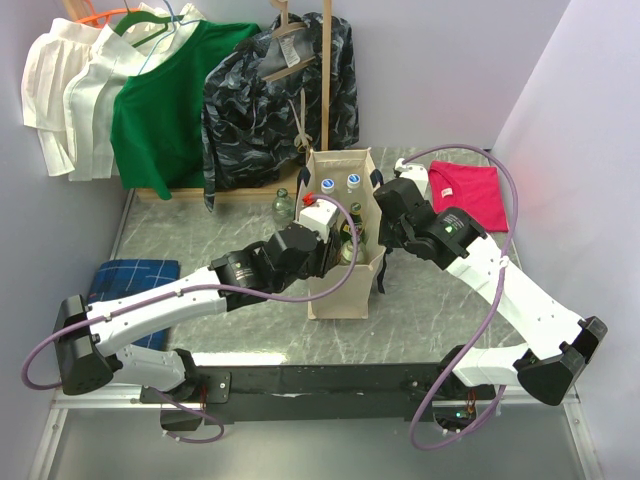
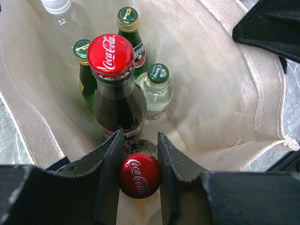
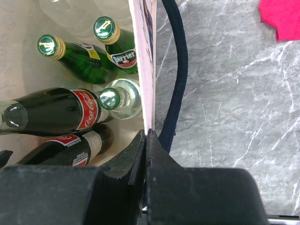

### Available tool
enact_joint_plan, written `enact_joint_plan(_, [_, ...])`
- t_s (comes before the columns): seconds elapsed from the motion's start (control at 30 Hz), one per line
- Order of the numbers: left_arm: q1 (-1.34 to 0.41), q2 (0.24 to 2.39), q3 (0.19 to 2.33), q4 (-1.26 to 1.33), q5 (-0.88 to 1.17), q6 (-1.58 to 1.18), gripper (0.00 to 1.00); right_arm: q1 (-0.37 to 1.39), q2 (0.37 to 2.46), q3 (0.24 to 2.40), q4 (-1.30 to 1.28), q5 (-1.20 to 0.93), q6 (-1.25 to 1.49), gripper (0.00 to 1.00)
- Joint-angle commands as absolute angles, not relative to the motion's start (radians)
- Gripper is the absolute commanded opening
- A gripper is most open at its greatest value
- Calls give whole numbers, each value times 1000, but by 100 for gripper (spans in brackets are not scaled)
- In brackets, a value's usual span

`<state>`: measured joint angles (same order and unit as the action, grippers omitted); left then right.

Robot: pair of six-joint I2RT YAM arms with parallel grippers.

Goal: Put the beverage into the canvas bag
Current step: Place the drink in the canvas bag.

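The left gripper (image 2: 140, 137) is closed around the neck of a Coke bottle (image 2: 138, 175), one finger on each side just under the red cap. Gripping it there lets the bottle hang straight, so I think it can go down between the others without knocking them. The bottle is already inside the bag (image 2: 220, 93), low, near the wall at 6 o'clock in the left wrist view.

At 12 o'clock from it stand the other Coke (image 2: 117, 93), two green bottles (image 2: 127, 21) and a small clear bottle (image 2: 158, 86), all close together. A clear bottle with white cap (image 2: 61, 9) is at 11 o'clock, in the far corner.

The right gripper (image 3: 146, 136) is shut flat on the rim of the bag, on the side at 3 o'clock in the top view. Probably this grip is there to hold the soft canvas open and upright while the other arm works inside. The dark handle (image 3: 178, 70) hangs loose outside, just beside this rim.

The bag stands in the middle of the table (image 1: 200, 230); the left arm comes to it from 8 o'clock.

My judgement: the placing is almost done. What is left is to set the bottle on the bottom, open the fingers and lift out. The risk is that the bottle leans on the other Coke.
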<state>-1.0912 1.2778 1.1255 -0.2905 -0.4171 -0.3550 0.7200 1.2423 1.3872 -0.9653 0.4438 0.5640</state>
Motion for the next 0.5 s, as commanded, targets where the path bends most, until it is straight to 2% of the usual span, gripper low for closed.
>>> enact_joint_plan(0.0, [-1101, 1236, 1144, -173, -446, -362, 28, 716, 1181, 1445, -916, 491, 563, 0])
enact_joint_plan(0.27, [-1100, 1238, 1149, -176, -451, -354, 40, 716, 1187, 1451, -914, 489, 563, 0])
enact_joint_plan(0.47, [-1100, 1244, 1155, -181, -459, -345, 44, 716, 1190, 1456, -914, 489, 565, 0])
